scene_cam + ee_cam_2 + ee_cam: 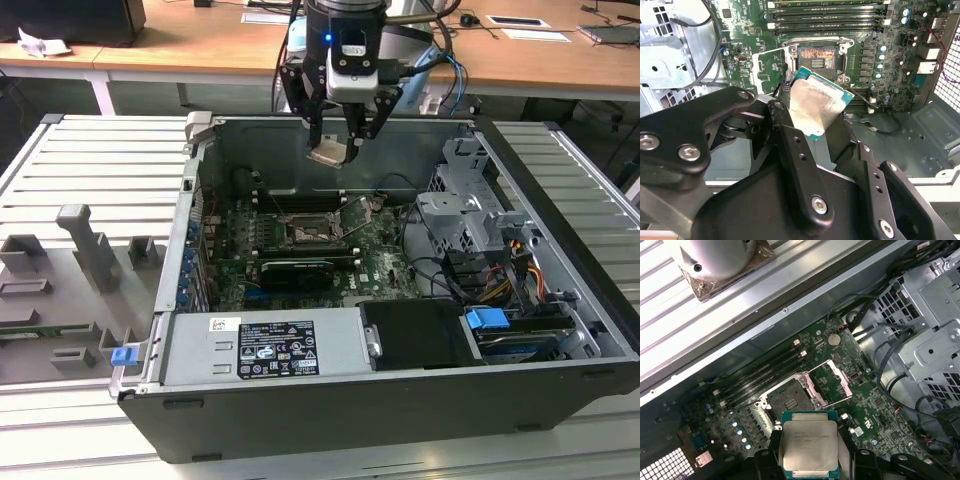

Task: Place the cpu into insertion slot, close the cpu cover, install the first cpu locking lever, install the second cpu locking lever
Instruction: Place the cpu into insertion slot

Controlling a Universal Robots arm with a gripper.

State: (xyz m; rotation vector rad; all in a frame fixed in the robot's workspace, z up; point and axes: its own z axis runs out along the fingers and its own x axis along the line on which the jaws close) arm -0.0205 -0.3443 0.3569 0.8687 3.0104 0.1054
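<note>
Gripper: closed on the chip, fingers pressing its opposite edges.
Chip place: in the air over the open computer case, well apart from the board.
Slot: empty, at about 7 o'clock from the chip in the exterior view. The cover is swung open beside it.
Doing it well: the chip looks tilted, so it probably needs levelling and squaring to the slot, then a straight descent with no sliding.
Hard to make out: the slot's pins, the chip's corner mark, and the exact finger contact behind the chip.
</note>
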